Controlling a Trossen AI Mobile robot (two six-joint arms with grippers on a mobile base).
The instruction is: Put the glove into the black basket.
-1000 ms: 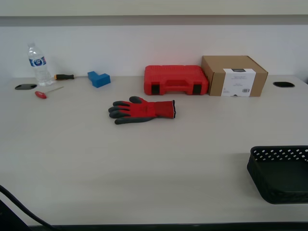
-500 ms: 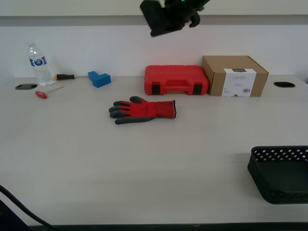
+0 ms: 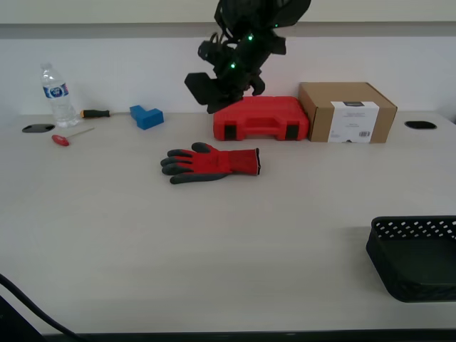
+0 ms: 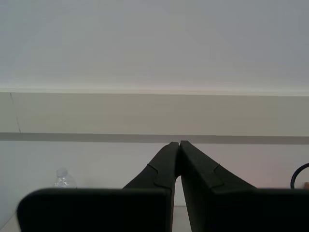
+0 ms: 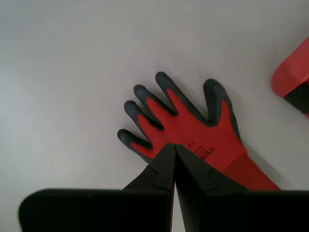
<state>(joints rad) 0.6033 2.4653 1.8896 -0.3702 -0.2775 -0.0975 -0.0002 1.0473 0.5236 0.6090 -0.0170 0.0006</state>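
Note:
The red glove with dark grey fingers lies flat on the table, fingers toward the exterior view's left. The first wrist view shows it below and apart from my first gripper, whose jaws are shut and empty. In the exterior view my first gripper hangs in the air above and behind the glove. The black basket sits at the table's front on the exterior view's right, partly cut off. My second gripper is shut and empty, facing the wall; I cannot find it in the exterior view.
A red hard case and a cardboard box stand behind the glove. A water bottle, a blue block and two screwdrivers lie at the back on the exterior view's left.
My first arm has come down from the top of the exterior view and moved toward its left, now hanging above the glove. The glove and basket have not moved.

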